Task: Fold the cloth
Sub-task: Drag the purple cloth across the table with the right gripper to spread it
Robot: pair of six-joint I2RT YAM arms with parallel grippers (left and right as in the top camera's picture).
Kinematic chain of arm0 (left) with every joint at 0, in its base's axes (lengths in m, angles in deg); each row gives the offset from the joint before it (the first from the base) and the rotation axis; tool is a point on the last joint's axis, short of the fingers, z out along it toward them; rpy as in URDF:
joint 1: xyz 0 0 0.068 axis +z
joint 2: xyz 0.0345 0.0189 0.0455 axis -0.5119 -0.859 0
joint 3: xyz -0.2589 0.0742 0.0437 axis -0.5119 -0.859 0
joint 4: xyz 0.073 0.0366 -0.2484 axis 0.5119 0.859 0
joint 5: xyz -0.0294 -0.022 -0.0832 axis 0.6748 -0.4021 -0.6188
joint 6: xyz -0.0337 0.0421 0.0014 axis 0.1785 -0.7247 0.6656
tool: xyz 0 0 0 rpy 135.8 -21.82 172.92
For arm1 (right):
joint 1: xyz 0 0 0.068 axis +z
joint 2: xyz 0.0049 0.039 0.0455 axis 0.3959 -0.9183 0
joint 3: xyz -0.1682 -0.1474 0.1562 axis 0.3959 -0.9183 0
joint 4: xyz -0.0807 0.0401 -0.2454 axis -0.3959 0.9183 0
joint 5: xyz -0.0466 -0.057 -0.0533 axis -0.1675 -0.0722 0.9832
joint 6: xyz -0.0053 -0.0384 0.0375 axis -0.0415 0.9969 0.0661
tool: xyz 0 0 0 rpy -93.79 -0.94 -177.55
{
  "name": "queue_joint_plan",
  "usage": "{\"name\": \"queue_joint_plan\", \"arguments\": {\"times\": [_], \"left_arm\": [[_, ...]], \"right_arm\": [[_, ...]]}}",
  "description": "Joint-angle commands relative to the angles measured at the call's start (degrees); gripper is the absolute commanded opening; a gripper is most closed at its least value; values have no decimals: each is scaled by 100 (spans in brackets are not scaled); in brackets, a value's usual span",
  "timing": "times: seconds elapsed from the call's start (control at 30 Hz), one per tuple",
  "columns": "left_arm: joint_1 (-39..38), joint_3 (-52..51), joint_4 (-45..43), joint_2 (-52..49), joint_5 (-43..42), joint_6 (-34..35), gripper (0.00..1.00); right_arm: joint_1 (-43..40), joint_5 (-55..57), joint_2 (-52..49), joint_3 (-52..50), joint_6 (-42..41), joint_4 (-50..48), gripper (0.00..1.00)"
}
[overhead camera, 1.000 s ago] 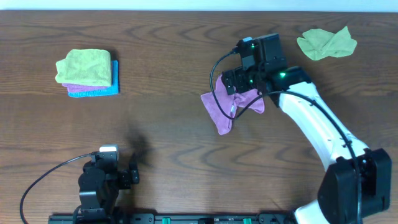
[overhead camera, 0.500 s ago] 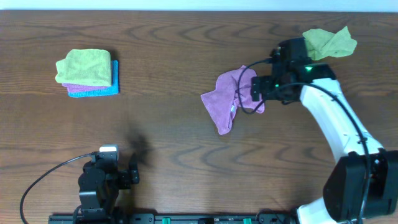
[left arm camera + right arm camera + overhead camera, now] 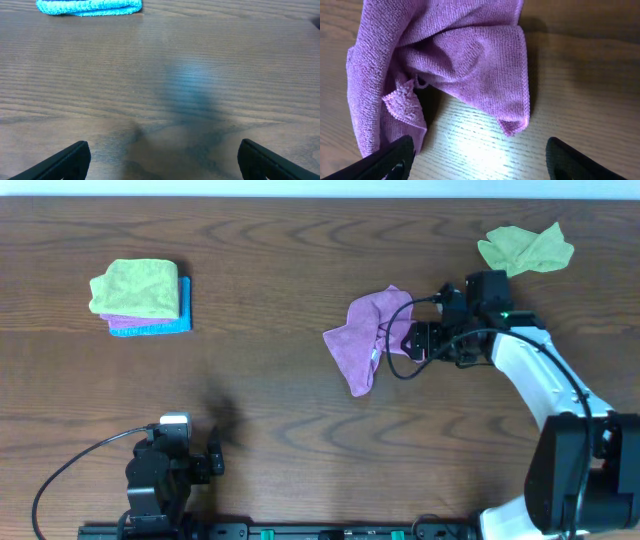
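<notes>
Cloth [image 3: 368,338] lay crumpled on counter [image 3: 280,390], right of centre, one flap folded over, narrow tail toward near edge. Right pincer [image 3: 418,340] sat at cloth's right edge, jaws wide, nothing between them. Wrist view showed cloth ahead of fingers [image 3: 390,160], not gripped. Left pincer [image 3: 167,162] was at near edge, well apart from cloth, jaws wide, empty. Stack [image 3: 140,300] of folded cloths lay far left. Green cloth [image 3: 525,248] lay bunched at far right.
</notes>
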State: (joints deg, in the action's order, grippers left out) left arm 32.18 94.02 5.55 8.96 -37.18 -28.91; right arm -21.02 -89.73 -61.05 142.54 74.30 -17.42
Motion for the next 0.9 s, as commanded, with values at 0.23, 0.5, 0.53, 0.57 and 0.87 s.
{"name": "queue_joint_plan", "arguments": {"times": [0.23, 0.5, 0.53, 0.57, 0.87], "left_arm": [[-15, -55, 149, 37, 83, 61, 95], [-15, -55, 149, 37, 85, 61, 95], [-15, -55, 149, 37, 85, 61, 95], [-15, -55, 149, 37, 83, 61, 95], [-15, -55, 149, 37, 83, 61, 95]], "right_arm": [[-275, -234, -446, -144, 61, -654, 81], [-293, -667, -984, -144, -186, -1200, 66], [-295, -675, -1021, -144, -195, -1241, 57], [-295, -682, -1027, -144, -234, -1252, 49], [-297, -960, -1032, -142, -382, -1287, 1]]}}
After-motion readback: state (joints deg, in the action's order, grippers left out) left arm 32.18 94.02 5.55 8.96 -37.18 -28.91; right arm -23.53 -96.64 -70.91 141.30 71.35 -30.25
